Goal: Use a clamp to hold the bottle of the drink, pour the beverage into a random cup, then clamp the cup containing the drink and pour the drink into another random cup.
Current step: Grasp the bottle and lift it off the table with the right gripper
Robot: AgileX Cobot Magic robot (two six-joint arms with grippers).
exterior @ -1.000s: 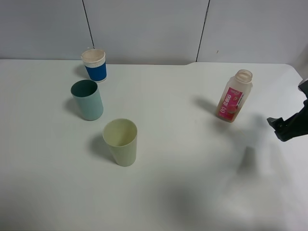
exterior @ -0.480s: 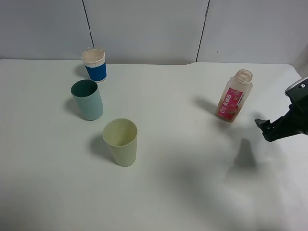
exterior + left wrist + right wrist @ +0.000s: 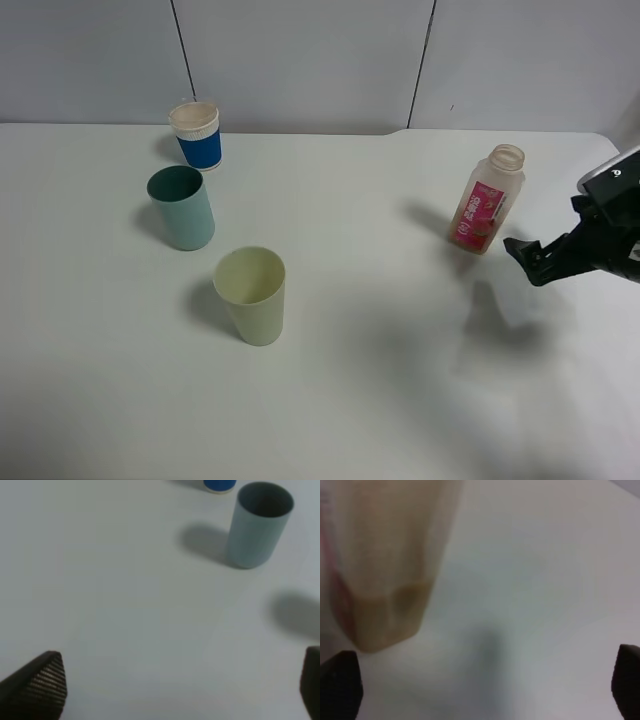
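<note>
Bottle of the drink (image 3: 487,200) stood upright on the right-hand part of the worktop (image 3: 380,350), its long axis vertical and its wide neck uncapped, well apart from all three cups. The right end effector (image 3: 525,262) hung just beside it, on the bottle's right and a little toward the near edge, low over the surface, with its jaws spread wide and nothing between them. In the right wrist view the bottle (image 3: 385,565) filled one side of the picture, off the centre line of that end effector (image 3: 482,685) and ahead of the fingertips, not yet between them. So the grasp seemed to turn on a short sideways shift plus a forward reach, meeting the body below the neck.

The left end effector (image 3: 175,685) was likewise released and empty, over bare worktop with the teal tumbler (image 3: 260,525) ahead of it, so the right arm was plainly the nearer one. The yellow-green tumbler (image 3: 252,293) waited upright toward the near left, with the teal tumbler (image 3: 182,207) behind it.
</note>
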